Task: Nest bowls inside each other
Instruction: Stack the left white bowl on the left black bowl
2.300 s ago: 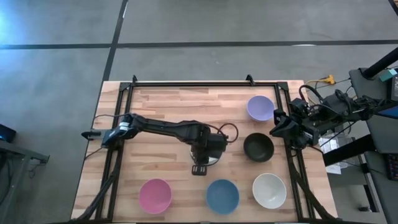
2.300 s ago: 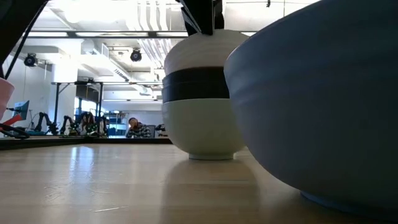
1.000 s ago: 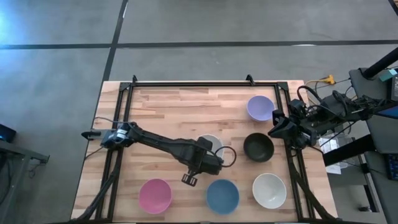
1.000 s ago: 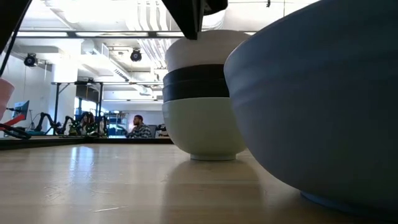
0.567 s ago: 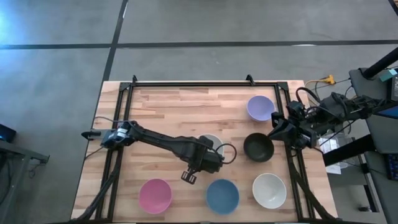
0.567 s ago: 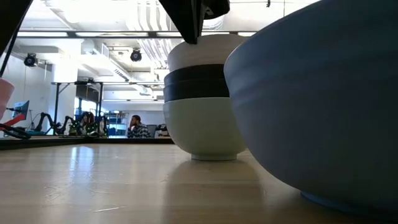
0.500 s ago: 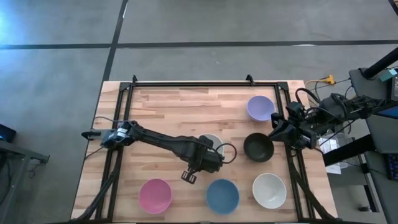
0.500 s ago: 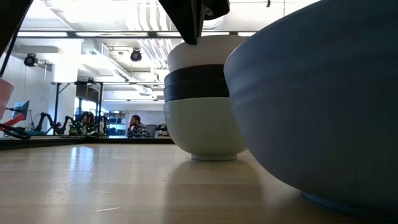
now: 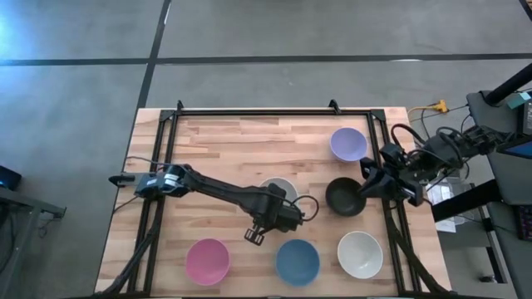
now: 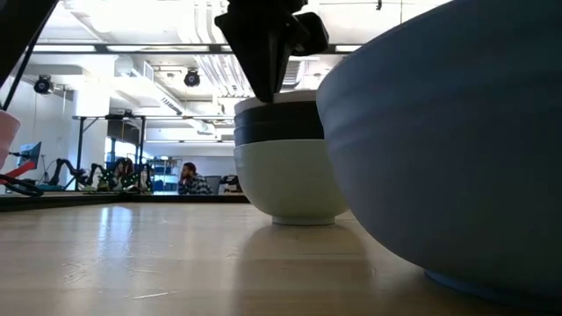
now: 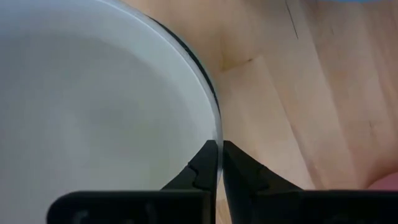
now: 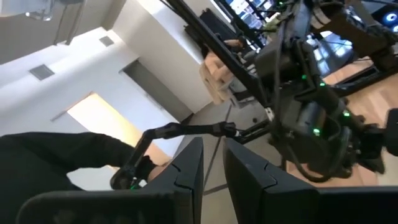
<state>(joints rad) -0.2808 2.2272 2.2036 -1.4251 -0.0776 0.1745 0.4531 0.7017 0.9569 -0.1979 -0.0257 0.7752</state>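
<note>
A stack of nested bowls (image 9: 280, 190) stands mid-table: a pale bowl (image 10: 290, 180) at the bottom, black ones (image 10: 279, 123) above it, and a white bowl (image 11: 93, 106) on top, sunk almost to its rim. My left gripper (image 11: 219, 149) points down over the stack's near edge, shut on that white bowl. At the table's right edge my right gripper (image 12: 212, 163) is held level, slightly open with nothing in it, beside a lone black bowl (image 9: 344, 197). Lavender (image 9: 347, 144), white (image 9: 360, 254), blue (image 9: 298, 262) and pink (image 9: 207, 261) bowls stand singly. My left gripper pinches the white bowl's rim (image 11: 214, 134) on the stack's near side, one finger inside the bowl and one outside. The fingers (image 10: 266, 83) come from above, pointing down. The bowl sits upright and level inside the black bowl below it.
The blue bowl (image 10: 457, 149) fills the low view's right side, just in front of the stack. A black frame rail (image 9: 274, 112) runs along the table's far edge. Bare wood lies across the far left and centre left (image 9: 216, 149).
My left gripper has moved down with the white bowl. The bowl, which stood well above the black ones, has sunk into the stack until only a thin strip of it shows. The stack has stayed in place.
</note>
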